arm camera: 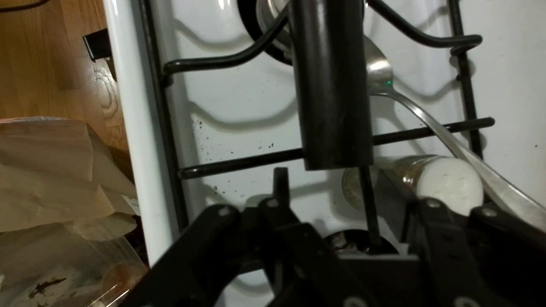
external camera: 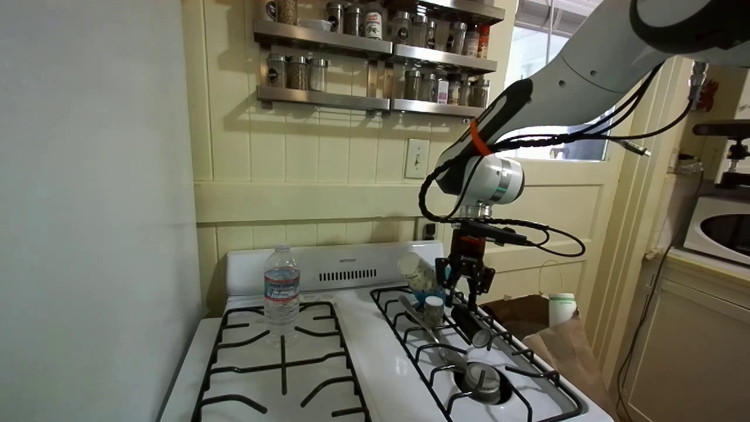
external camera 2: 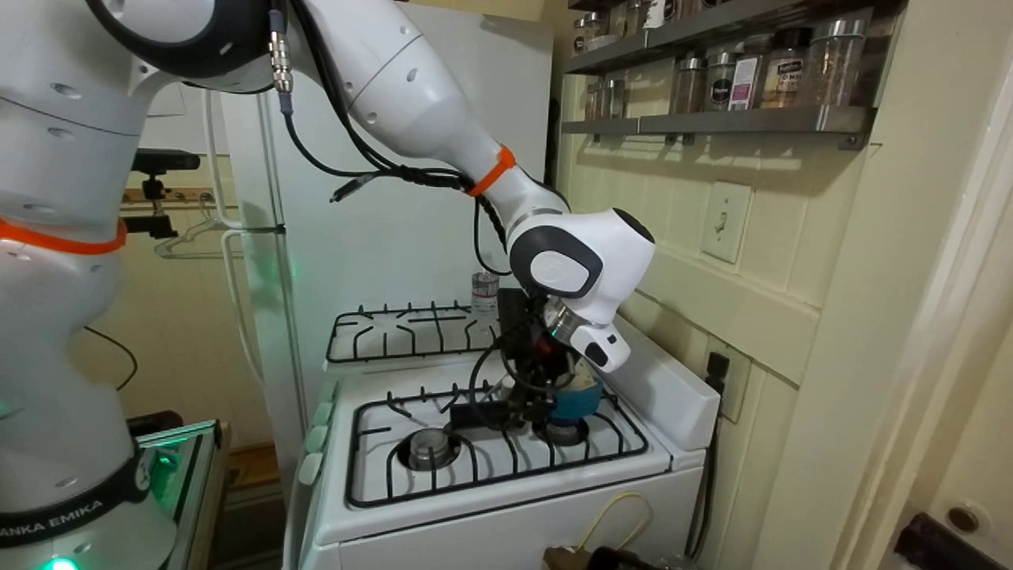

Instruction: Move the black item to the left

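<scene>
Wrist view shows the black item point(arm camera: 332, 85) just ahead of the pincer point(arm camera: 341, 192), approx. in line w/ its gap, seemingly lying on the grate point(arm camera: 243, 164) of the stove point(arm camera: 239, 89). Pincer fingers are spread and hold nothing; the item's near end looks apart from both tips. The item looks as a smooth, straight tube, so I judge it stiff, prob. light to medium in weight and not very fragile; its shiny round side could slip or roll if the squeeze is off-centre. Best hold, I think, is approx. mid-length, one finger on each long side, btw. the grate bars, so that tips go down w/o hitting them. Holding at the near end would be weaker, b/c the far part may droop. Beside the pincer are also a white-capped jar point(arm camera: 443, 183) and a spoon point(arm camera: 495, 184) passing next to it, so keep max. clearance on that side.
</scene>
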